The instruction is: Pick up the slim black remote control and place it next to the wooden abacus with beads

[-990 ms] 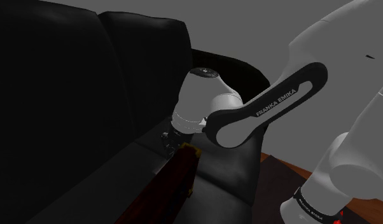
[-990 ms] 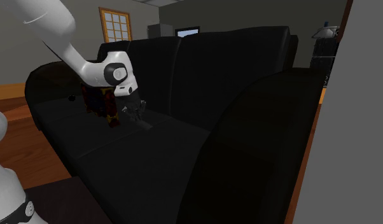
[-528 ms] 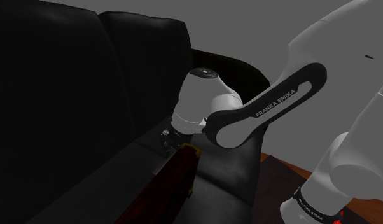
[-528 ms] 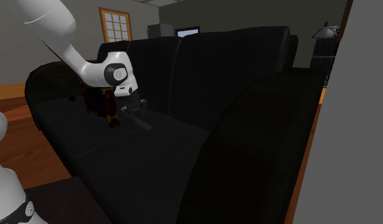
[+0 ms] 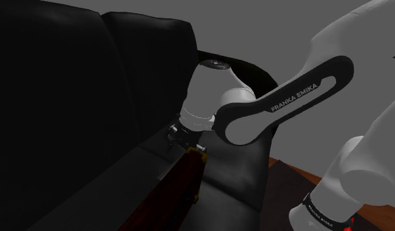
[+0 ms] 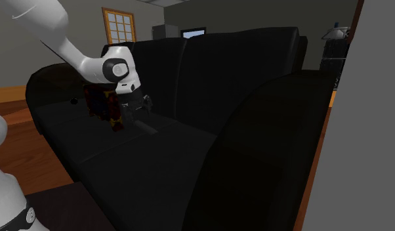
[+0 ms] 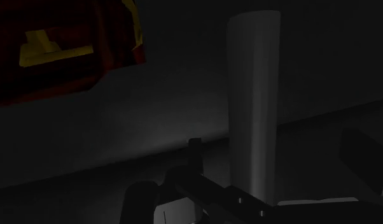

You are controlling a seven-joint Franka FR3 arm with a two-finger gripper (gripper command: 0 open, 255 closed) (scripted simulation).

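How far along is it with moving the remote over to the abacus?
Mostly done, it seems: the slim grey remote lies on the black sofa seat, close to the dark red abacus. In hand: the hand hovers just above it; whether it grips is unclear. Left: release, if needed, and pull away.

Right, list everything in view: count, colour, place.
sofa: 1, black, fills the middle of the second exterior view.
abacus: 1, dark red with yellow parts, on the sofa seat.
remote: 1, slim, looks grey, just ahead of the hand, beside the abacus with a gap between them.
window: 1, wood-framed, on the wall behind the sofa.
floor: orange-brown wood, beside the sofa.
arm: 1, white with dark joints, reaching over the seat.
hand: 1, black, low over the seat next to the abacus.
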